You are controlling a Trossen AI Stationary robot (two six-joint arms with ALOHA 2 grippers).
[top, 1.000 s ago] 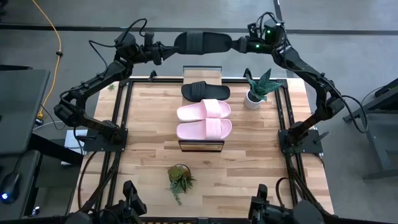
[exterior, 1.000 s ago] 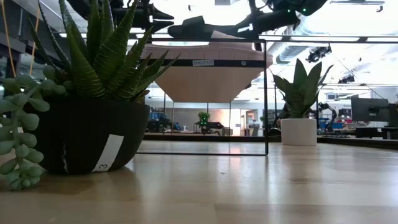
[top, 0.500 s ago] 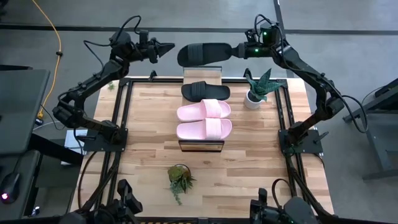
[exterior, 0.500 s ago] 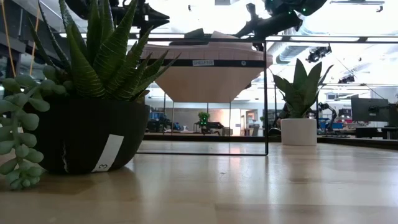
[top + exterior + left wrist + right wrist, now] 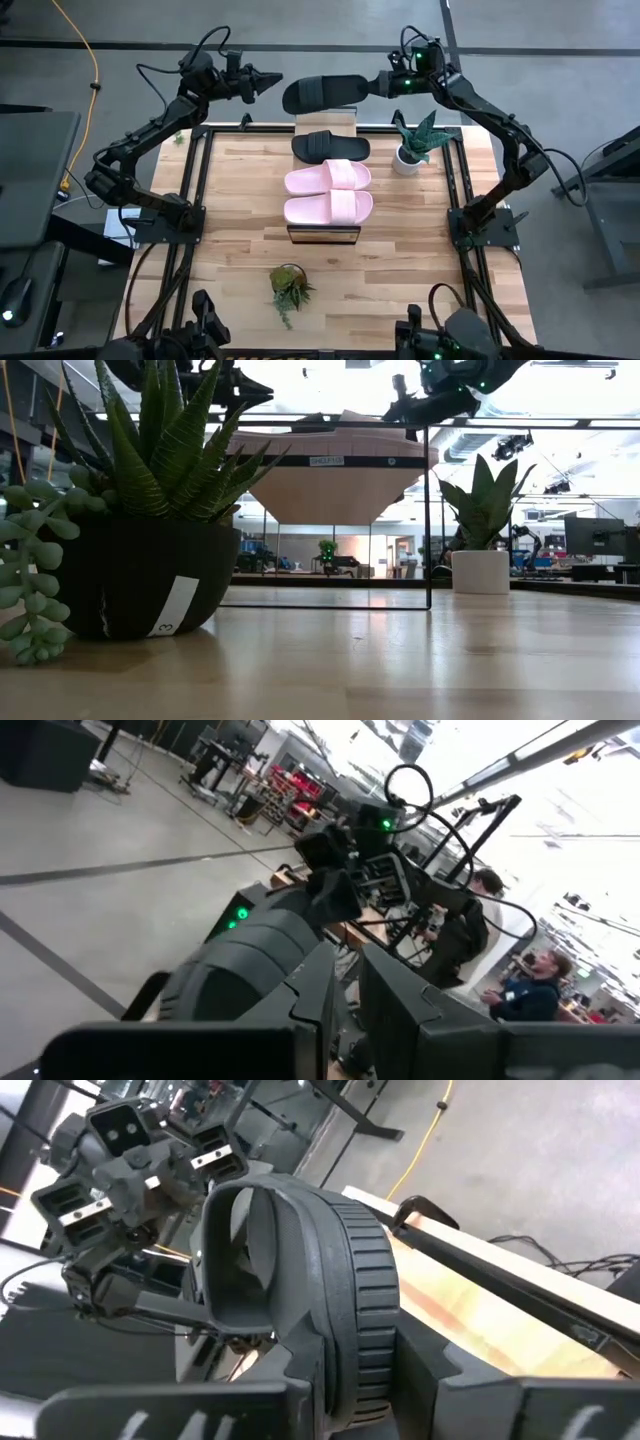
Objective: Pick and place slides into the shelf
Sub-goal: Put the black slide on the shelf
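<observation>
My right gripper (image 5: pixel 375 85) is shut on a black slide (image 5: pixel 322 92), held in the air over the far end of the shelf (image 5: pixel 325 121). The shelf's light-wood top carries another black slide (image 5: pixel 330 146) and two pale pink slides (image 5: pixel 328 178) (image 5: pixel 328 208), each lying flat on its sole in a row. My left gripper (image 5: pixel 272 78) hovers just left of the held slide with its fingers (image 5: pixel 310 1005) close together, touching nothing. In the low view the shelf's black frame (image 5: pixel 428 510) stands across the middle. My right gripper holds the black slide by one end of its sole (image 5: pixel 345 1370), the end toward the table's right. That end sits between the two fingers (image 5: pixel 455 1390), which come in roughly level from the right, along the slide's length. The slide is lifted clear, its strap (image 5: pixel 240 1240) farther out.
A potted plant in a white pot (image 5: pixel 416 146) stands right of the shelf's far end. A second plant in a dark pot (image 5: pixel 288 287) stands near the table's near edge and fills the left of the low view (image 5: pixel 140 510). Bare tabletop (image 5: pixel 230 210) lies on both sides of the shelf.
My left gripper has closed a little further, just left of the black slide's left end. My right gripper, still holding the slide, has lowered it a little, over the shelf's far end.
</observation>
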